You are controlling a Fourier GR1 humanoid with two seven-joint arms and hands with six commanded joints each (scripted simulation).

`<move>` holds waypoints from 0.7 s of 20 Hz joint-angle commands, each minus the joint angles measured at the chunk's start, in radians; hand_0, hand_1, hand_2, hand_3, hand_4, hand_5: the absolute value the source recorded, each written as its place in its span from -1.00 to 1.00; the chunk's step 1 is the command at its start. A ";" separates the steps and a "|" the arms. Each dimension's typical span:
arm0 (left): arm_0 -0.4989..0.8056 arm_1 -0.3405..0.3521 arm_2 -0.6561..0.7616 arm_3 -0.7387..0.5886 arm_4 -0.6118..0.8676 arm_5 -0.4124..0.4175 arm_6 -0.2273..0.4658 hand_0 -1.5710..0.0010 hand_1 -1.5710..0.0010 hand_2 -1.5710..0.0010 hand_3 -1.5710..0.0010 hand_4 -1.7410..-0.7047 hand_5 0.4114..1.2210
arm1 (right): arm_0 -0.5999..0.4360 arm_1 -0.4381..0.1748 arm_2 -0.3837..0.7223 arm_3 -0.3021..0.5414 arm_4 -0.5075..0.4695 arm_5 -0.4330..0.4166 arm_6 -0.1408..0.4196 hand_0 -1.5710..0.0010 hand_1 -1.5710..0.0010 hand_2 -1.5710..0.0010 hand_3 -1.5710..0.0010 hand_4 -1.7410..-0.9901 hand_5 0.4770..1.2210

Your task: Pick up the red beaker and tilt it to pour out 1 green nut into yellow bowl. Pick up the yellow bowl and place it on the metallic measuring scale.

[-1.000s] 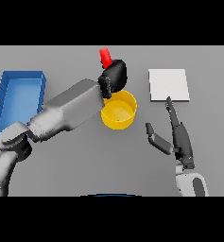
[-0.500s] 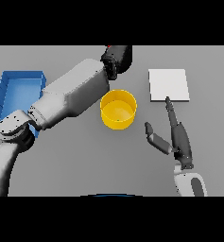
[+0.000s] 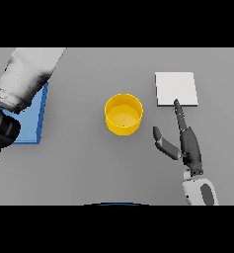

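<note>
Right hand point(image 3: 187, 143) lies wide open at 3 o'clock of the bowl point(image 3: 123, 114), fingers toward the scale point(image 3: 175, 89), probably lining up the grab. Left hand isn't visible.

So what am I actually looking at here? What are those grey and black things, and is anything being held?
You are looking down at a grey table as if through the robot's own eyes; the camera sits in its head. The big white and grey shape at upper left is the robot's left arm, so close that it fills that corner; its hand is out of the picture. At lower right is the right hand, dark, with fingers stretched forward and the thumb out to the side. It holds nothing and lies just to the right of the yellow bowl, not touching it. The bowl stands upright in the middle. The pale square behind the hand is the measuring scale, with nothing on it. The blue tray at left is partly hidden by the arm. No red beaker shows in this view.
</note>
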 commanded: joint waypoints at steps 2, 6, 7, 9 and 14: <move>0.011 0.052 0.099 0.024 0.081 0.025 0.050 -1.00 -1.00 -1.00 -0.84 -0.99 1.00 | -0.007 0.009 -0.001 0.007 -0.010 0.001 0.004 1.00 1.00 1.00 1.00 0.96 -0.49; 0.092 0.169 0.278 0.057 0.240 0.122 0.135 -1.00 -1.00 -1.00 -0.84 -1.00 1.00 | -0.010 0.022 -0.002 0.019 -0.035 0.011 0.006 1.00 1.00 1.00 1.00 0.98 -0.50; 0.128 0.193 0.320 0.064 0.281 0.150 0.153 -1.00 -1.00 -1.00 -0.83 -1.00 1.00 | -0.006 0.026 -0.001 0.010 -0.043 0.015 -0.003 1.00 1.00 1.00 1.00 0.94 -0.51; 0.188 0.240 0.382 0.059 0.342 0.195 0.219 -1.00 -1.00 -1.00 -0.80 -1.00 1.00 | -0.023 0.010 -0.008 0.013 -0.032 0.009 0.016 1.00 1.00 1.00 1.00 0.88 -0.52; 0.375 0.282 0.543 -0.006 0.529 0.300 0.300 -1.00 -1.00 -1.00 -0.86 -1.00 1.00 | -0.023 0.011 0.007 0.015 -0.004 -0.001 0.020 1.00 1.00 1.00 1.00 0.85 -0.53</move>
